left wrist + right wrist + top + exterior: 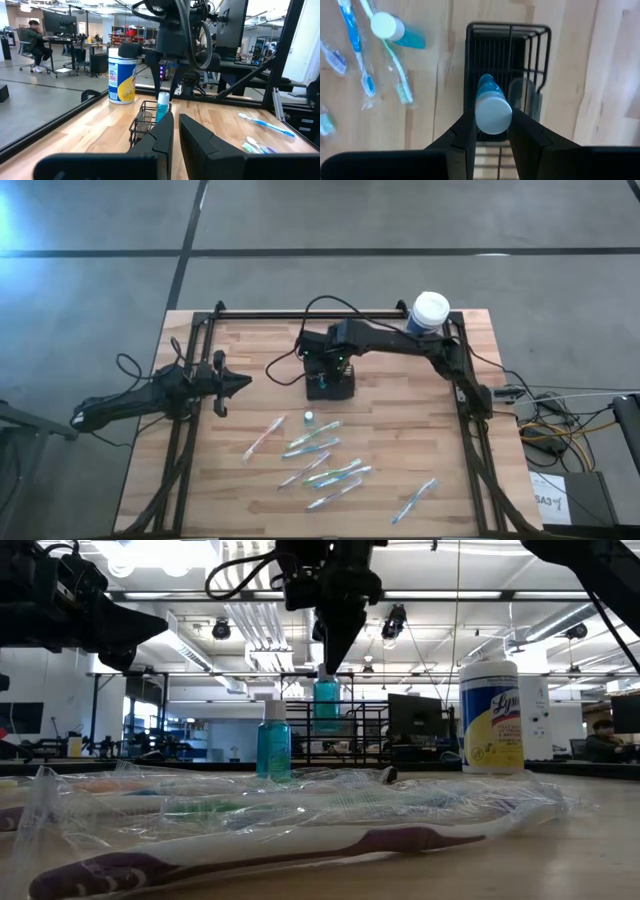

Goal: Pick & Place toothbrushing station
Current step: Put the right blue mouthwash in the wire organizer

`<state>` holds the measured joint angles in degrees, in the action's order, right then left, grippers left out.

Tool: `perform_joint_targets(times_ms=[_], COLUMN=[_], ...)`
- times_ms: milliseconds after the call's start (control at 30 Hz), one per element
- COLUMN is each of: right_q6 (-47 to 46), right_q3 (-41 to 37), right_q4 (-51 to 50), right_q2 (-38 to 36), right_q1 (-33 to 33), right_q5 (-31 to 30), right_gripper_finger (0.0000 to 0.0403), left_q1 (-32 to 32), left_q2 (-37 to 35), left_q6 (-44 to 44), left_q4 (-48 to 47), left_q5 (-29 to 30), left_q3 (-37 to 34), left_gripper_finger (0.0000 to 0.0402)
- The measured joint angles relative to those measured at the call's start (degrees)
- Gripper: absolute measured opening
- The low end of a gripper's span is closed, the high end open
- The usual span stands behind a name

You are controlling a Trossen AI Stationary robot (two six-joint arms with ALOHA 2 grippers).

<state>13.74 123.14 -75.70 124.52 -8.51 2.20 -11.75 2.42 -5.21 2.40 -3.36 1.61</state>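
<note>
Clamped at cap between right gripper [492, 131] fingers: blue bottle [491, 107], hanging directly over black caddy [506, 60]. Risk: snags on caddy rim or tips on release if off-centre. Left gripper [176, 131] nearly closed, empty, parked well aside.

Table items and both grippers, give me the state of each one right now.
right gripper: shut on blue bottle, above the caddy
caddy: upright on the table
second blue bottle: standing, capped
toothbrushes: wrapped, lying scattered
wipes canister: upright, lid closed
left gripper: shut, empty, waiting at the table's left
</note>
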Motion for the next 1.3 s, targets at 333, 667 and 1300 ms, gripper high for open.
perform_joint_targets(times_ms=[333, 667, 1300], right_q6=[-0.02, -0.46, -1.4], right_q3=[-6.05, -9.08, -12.28], right_q4=[4.83, 8.35, 11.46], right_q2=[-0.05, -0.14, -0.25], right_q1=[0.0, -0.03, -0.07], right_q5=[0.89, 1.12, 1.29], right_gripper_finger=[0.0082, 0.0082, 0.0094], left_q1=[0.0, 0.0, 0.0], left_q2=[-0.01, -0.02, -0.02], left_q6=[0.0, 0.02, 0.02], left_q4=[-0.44, -0.42, -0.73], left_q5=[0.0, 0.0, -0.02], left_q3=[0.0, 0.0, 0.0], left_gripper_finger=[0.0035, 0.0035, 0.0035])
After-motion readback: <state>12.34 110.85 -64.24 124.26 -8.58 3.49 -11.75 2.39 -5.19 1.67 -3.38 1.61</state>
